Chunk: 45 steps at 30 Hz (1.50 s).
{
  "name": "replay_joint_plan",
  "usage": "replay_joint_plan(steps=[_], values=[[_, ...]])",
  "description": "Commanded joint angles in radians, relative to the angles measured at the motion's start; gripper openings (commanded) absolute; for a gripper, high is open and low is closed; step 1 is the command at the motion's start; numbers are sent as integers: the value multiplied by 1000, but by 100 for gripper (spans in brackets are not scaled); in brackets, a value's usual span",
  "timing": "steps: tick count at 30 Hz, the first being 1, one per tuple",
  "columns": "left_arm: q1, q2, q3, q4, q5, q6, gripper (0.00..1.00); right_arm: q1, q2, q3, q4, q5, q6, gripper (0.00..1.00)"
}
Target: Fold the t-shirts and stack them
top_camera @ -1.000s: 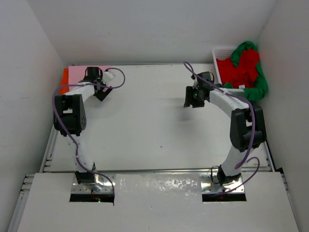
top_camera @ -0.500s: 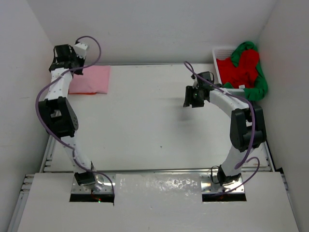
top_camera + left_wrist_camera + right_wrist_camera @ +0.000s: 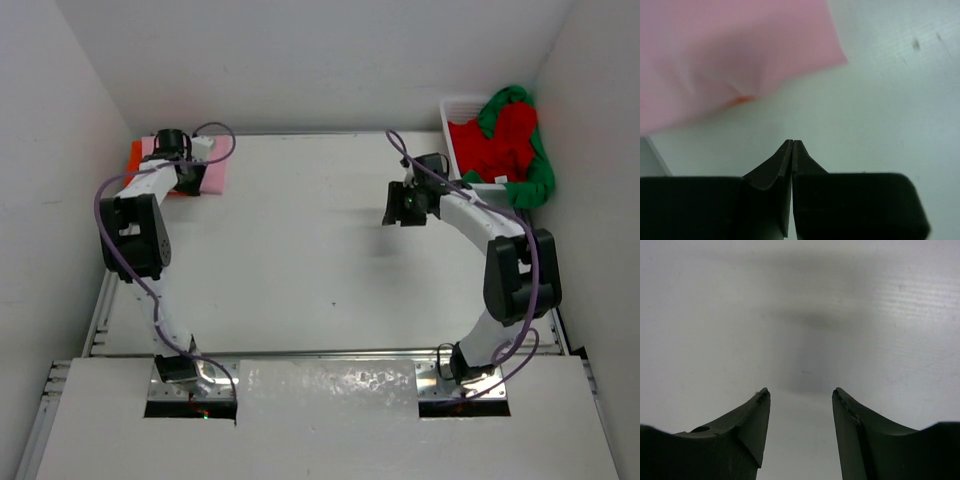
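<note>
A folded pink t-shirt (image 3: 215, 176) lies at the far left of the table on top of an orange t-shirt (image 3: 135, 154), whose edge shows at its left. In the left wrist view the pink t-shirt (image 3: 730, 55) fills the upper left, and a sliver of orange (image 3: 742, 100) peeks from under its edge. My left gripper (image 3: 190, 182) (image 3: 791, 142) hangs just off that edge, shut on nothing. My right gripper (image 3: 400, 206) (image 3: 800, 392) hovers open over bare table. The red t-shirt (image 3: 495, 140) and the green t-shirt (image 3: 541, 180) lie bunched in and over the basket.
A white mesh basket (image 3: 452, 108) stands at the back right corner against the wall. White walls close in the table on the left, back and right. The middle of the table (image 3: 300, 250) lies between the two arms.
My left gripper has gone from open to shut. The left arm swung up towards the back left wall and came back down beside the pink t-shirt. The right arm barely moved.
</note>
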Motion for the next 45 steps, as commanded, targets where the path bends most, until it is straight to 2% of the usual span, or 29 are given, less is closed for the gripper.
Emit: replay_joint_plan(steps=[1, 2, 6, 11, 14, 29, 36, 45], values=[[-56, -178, -153, -17, -23, 14, 2, -11, -61, -73, 28, -16, 18, 51], [-64, -235, -248, -20, -9, 15, 3, -16, -81, -105, 37, -16, 23, 51], [-110, -350, -460, -11, -15, 20, 4, -25, -118, -157, 48, -27, 31, 52], [-182, -438, -655, 8, -13, 29, 7, -28, -152, -199, 51, -36, 35, 52], [-202, -456, -703, 22, -7, 9, 9, -30, -178, -225, 62, -34, 40, 53], [-243, -466, -728, 58, 23, -23, 12, -34, -284, -260, 34, -8, 44, 55], [-243, -466, -676, 65, -4, -34, 12, -41, -276, -136, -32, 2, 12, 56], [-243, -458, -685, 74, -12, -42, 12, -94, -307, 4, -104, 6, -48, 59]])
